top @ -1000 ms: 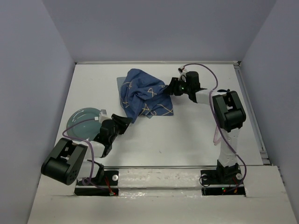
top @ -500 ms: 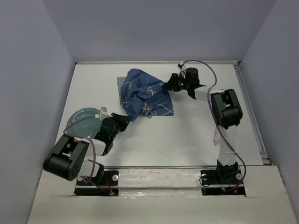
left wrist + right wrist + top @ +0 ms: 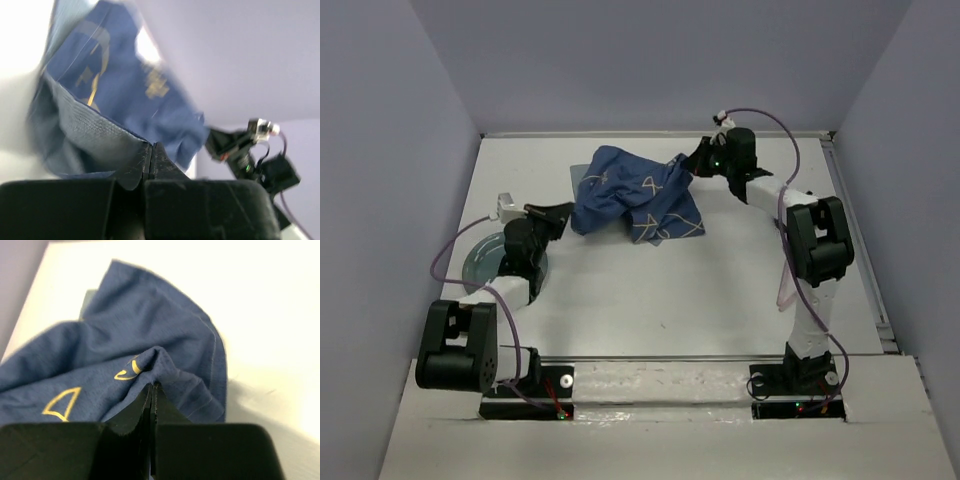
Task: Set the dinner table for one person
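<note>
- Top external view: the dinner table (image 3: 670, 300) spans the whole work area beneath both arms. A crumpled blue cloth mat (image 3: 635, 195) is bunched over its far centre.
- Left gripper (image 3: 558, 212): jaws pressed together, pinching the mat's left edge.
- Right gripper (image 3: 686, 166): jaws pressed together on a fold at the mat's far right corner.
- Governing relation: the mat stretches between the two grips, axis running near-left to far-right. Flattening it probably requires drawing them apart.
- A teal plate (image 3: 478, 262) sits at the table's left side, partly under the left arm.

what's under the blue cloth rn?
Around the blue cloth only white tabletop shows; a grey edge pokes out at its far-left corner. The rest beneath is hidden by bunched folds.
</note>
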`<state>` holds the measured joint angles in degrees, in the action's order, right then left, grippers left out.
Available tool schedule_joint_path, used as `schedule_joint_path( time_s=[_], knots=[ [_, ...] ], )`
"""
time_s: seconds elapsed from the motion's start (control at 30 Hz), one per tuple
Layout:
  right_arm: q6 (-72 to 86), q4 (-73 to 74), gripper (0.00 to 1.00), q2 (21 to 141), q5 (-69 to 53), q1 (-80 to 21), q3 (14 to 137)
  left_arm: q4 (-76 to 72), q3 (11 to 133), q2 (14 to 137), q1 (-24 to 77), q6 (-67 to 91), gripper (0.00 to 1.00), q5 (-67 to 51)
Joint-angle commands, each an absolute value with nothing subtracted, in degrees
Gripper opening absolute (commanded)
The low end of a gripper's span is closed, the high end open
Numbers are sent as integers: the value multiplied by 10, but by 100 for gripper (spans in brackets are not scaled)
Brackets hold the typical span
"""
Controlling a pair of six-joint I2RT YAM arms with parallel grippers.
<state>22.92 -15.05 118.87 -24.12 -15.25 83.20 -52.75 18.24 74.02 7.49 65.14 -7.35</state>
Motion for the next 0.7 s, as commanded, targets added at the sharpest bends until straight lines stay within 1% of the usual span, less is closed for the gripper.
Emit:
schedule_joint_path(
  time_s=[0.0,0.07,0.1,0.13,0.2,0.23,0.3,0.33,0.37,0.4,0.43,0.47,0.5,0.53,0.57,0.6,0.63,0.67],
  knots=[
    [177,-128,0,1128,-160,-132,964,-521,306,722,32,628,0,-92],
    [136,-68,0,1128,-135,-132,1030,-517,383,749,14,629,0,-106],
    [121,-48,0,1125,-128,-132,1093,-509,413,758,10,628,0,-124],
    [97,-33,0,1114,-120,-132,1115,-496,470,766,4,628,0,-133],
    [74,-17,0,1080,-96,-132,1127,-489,526,780,-15,622,0,-163],
    [60,-18,0,1058,-93,-132,1097,-482,532,775,-19,617,0,-162],
    [51,-33,0,970,-83,-132,1027,-475,521,747,-39,604,0,-157],
    [47,-54,0,898,-83,-132,926,-482,490,725,-56,611,0,-156],
    [47,-65,0,897,-82,-132,867,-494,466,716,-56,615,0,-157],
    [50,-76,0,827,-77,-152,807,-506,443,706,-69,619,0,-159],
    [60,-99,0,793,-63,-163,684,-531,389,687,-73,629,0,-163],
    [71,-109,0,763,-51,-175,626,-544,358,680,-76,629,0,-163],
    [89,-121,0,737,-43,-186,571,-560,331,671,-76,643,4,-160],
    [138,-132,0,690,-40,-202,519,-577,281,662,-78,647,11,-156],
    [168,-142,0,672,-38,-208,430,-574,263,648,-80,645,14,-157],
    [200,-142,0,653,-39,-215,429,-571,248,641,-82,645,21,-162],
    [234,-138,7,619,-47,-231,357,-564,220,634,-83,639,48,-174],
    [249,-119,18,601,-37,-238,303,-560,206,618,-84,637,63,-178]
  ],
)
